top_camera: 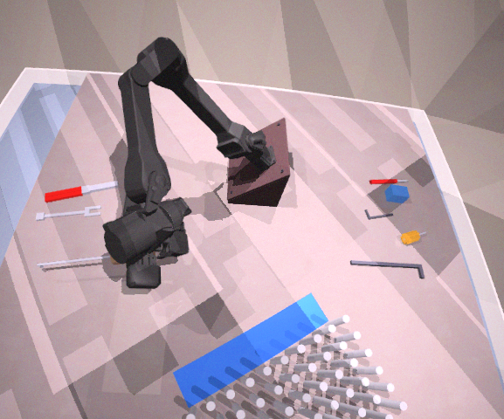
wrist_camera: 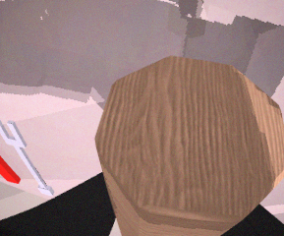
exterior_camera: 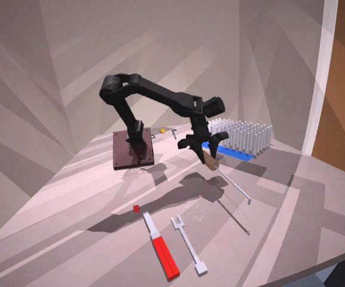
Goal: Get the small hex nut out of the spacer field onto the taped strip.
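My gripper (top_camera: 149,259) (exterior_camera: 208,159) is shut on the wooden handle (exterior_camera: 212,164) (wrist_camera: 186,138) of a hook tool. The tool hangs above the table, its thin metal shaft (top_camera: 73,261) (exterior_camera: 232,183) slanting away to a small bent tip (exterior_camera: 249,201); its shadow lies apart below. In the wrist view the handle's end fills the middle and hides most of the fingers. The white standing spacers (top_camera: 312,367) (exterior_camera: 248,139) are well away from my gripper, with the blue taped strip (top_camera: 243,349) (exterior_camera: 231,153) in front. I cannot see the nut.
A red-handled tool (top_camera: 63,194) (exterior_camera: 165,256) and a white forked tool (top_camera: 64,215) (exterior_camera: 188,244) lie near my gripper. A red cube (exterior_camera: 136,208) is nearby. Across the table lie a long hex key (top_camera: 385,264), a blue block (top_camera: 396,194) and an orange screwdriver (top_camera: 410,237).
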Controlling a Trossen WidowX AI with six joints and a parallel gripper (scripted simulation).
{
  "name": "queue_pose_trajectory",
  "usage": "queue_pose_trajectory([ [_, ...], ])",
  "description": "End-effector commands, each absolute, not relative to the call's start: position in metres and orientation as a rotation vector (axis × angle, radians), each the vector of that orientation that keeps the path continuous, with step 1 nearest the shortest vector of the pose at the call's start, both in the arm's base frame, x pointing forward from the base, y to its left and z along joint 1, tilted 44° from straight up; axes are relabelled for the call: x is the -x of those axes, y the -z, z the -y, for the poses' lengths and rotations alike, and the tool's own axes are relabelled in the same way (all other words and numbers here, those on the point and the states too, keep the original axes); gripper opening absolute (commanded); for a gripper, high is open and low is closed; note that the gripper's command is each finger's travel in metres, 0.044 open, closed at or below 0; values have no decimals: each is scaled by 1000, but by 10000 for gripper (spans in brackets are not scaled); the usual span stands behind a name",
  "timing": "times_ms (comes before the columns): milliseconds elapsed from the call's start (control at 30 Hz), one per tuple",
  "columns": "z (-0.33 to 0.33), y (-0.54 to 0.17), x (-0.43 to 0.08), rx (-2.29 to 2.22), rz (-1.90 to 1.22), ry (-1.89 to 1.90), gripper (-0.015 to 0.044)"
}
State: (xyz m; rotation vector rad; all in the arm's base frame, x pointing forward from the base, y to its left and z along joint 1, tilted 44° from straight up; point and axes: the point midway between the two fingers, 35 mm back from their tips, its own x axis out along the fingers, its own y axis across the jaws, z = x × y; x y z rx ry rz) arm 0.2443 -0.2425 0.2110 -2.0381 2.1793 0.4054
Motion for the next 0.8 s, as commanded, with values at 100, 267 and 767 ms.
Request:
queue_pose_trajectory([
  [100,223,-238,-244,2044,-2190,-372,0],
  [267,207,-257,-240,2060,-2199,-362,0],
  [767,186,-280,-235,2023,-2125,-184,0],
])
